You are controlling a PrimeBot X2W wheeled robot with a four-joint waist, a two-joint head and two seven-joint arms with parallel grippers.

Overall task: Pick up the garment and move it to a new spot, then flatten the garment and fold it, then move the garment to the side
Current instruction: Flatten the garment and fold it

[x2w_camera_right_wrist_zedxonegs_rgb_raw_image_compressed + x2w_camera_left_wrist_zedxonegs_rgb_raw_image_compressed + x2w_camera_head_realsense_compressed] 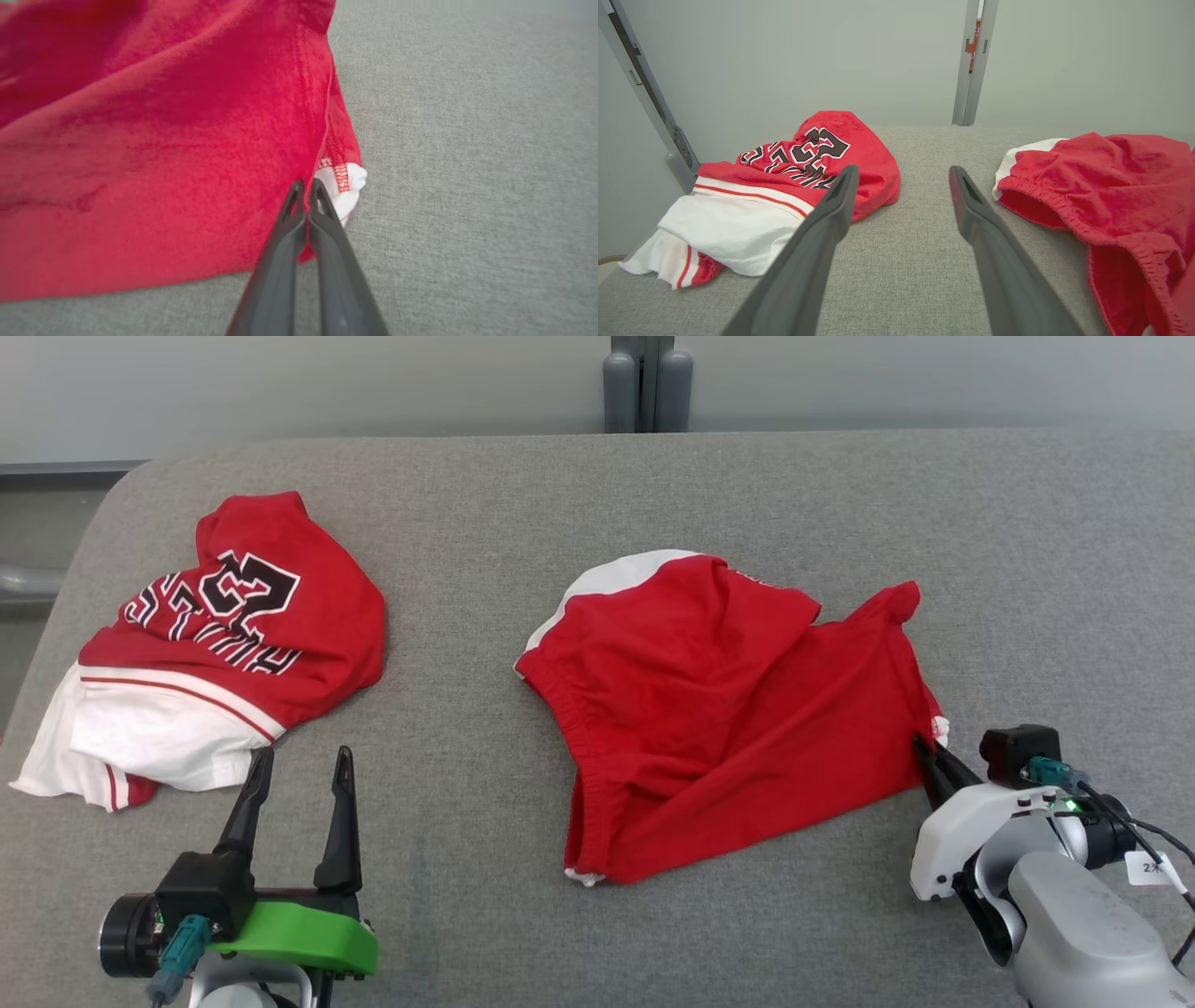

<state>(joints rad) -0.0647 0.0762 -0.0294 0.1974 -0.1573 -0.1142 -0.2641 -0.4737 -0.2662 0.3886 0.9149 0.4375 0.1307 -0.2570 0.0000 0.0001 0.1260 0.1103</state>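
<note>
1. Head view: the red shorts (719, 709) lie crumpled mid-table (597, 485), their folds hiding the underside. Bare cloth surrounds them. The right gripper (924, 745), at their 4 o'clock corner, is pinched closed on the hem.
2. Left wrist view: the left gripper (902, 170) gapes wide over bare table, with the jersey (784, 186) at 10 o'clock and the shorts (1111, 196) cut off at 3.
3. Right wrist view: blurred red fabric (163, 140); the closed tips (307, 184) nip its seam.
</note>
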